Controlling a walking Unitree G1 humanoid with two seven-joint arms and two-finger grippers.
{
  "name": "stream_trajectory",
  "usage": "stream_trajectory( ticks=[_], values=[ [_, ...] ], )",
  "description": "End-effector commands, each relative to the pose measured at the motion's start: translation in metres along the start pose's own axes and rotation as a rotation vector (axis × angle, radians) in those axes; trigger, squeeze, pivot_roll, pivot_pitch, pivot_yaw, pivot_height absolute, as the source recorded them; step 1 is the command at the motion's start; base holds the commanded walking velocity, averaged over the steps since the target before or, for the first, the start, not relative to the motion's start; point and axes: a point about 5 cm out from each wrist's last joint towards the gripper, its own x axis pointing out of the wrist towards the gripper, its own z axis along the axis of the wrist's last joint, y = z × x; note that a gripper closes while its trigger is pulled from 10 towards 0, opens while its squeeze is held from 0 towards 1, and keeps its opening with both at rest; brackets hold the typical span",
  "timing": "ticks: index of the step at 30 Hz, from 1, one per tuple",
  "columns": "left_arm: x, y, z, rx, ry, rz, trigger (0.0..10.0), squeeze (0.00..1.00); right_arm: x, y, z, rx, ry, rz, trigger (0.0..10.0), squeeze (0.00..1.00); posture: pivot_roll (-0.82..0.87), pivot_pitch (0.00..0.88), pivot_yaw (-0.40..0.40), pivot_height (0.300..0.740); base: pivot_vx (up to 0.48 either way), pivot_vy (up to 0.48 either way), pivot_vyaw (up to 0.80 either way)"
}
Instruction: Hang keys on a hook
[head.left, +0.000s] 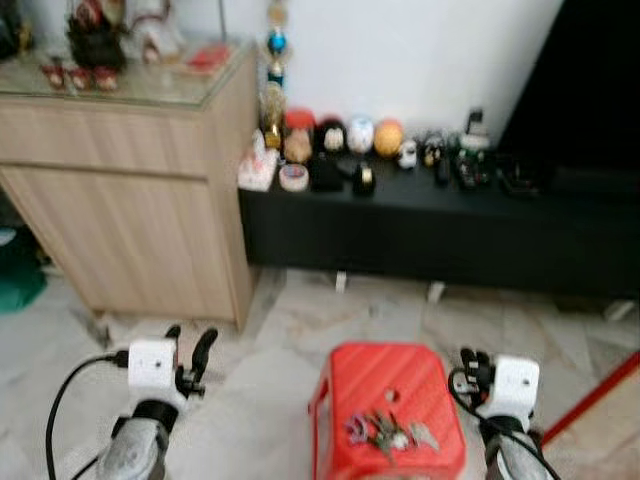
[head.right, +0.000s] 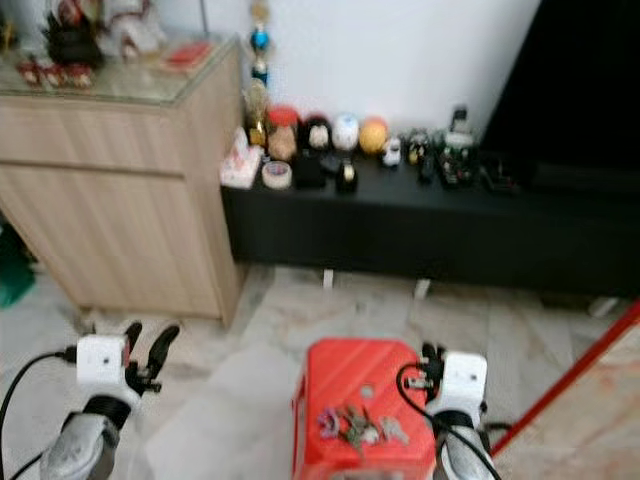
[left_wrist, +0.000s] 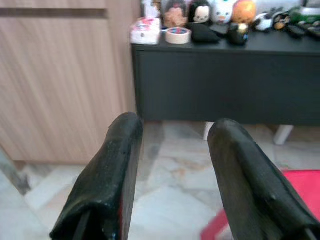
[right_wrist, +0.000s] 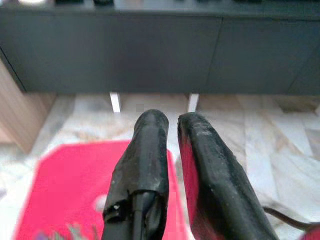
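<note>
A bunch of keys (head.left: 388, 430) lies on the top of a red plastic stool (head.left: 385, 375) low in the middle of the head views. My right gripper (head.left: 473, 365) hovers just beside the stool's right edge, a little beyond the keys. In the right wrist view its fingers (right_wrist: 150, 150) stand almost together with nothing between them, above the red stool (right_wrist: 65, 180). My left gripper (head.left: 190, 350) is raised over the marble floor to the left of the stool. Its fingers (left_wrist: 115, 165) are spread apart and empty.
A light wooden cabinet (head.left: 130, 190) with ornaments on its glass top stands at the left. A long black low unit (head.left: 430, 235) along the white wall carries several small trinkets. A dark screen (head.left: 590, 90) rises at the right. A red pole (head.left: 590, 400) slants across the floor.
</note>
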Motion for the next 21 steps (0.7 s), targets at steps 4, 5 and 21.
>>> stream_trajectory(
  ticks=[4, 5, 21],
  values=[
    [-0.0002, 0.0041, -0.0002, 0.012, 0.005, 0.005, 10.0, 0.00, 0.0042, 0.0012, 0.0101, -0.005, -0.048, 0.012, 10.0, 0.00, 0.04, 0.000, -0.040, 0.734, 0.000, 0.000, 0.00],
    [-0.0001, 0.0041, -0.0003, 0.011, 0.004, 0.006, 10.0, 0.00, 0.0047, 0.0001, 0.0113, -0.007, -0.053, 0.008, 10.0, 0.00, 0.04, 0.000, -0.041, 0.734, 0.000, 0.000, 0.00],
    [-0.0005, 0.0014, -0.0023, -0.012, 0.006, 0.025, 10.0, 0.00, 0.0085, -0.0025, 0.0120, -0.067, -0.016, 0.013, 10.0, 0.00, 0.03, 0.000, -0.053, 0.684, 0.000, 0.000, 0.00]
  ],
)
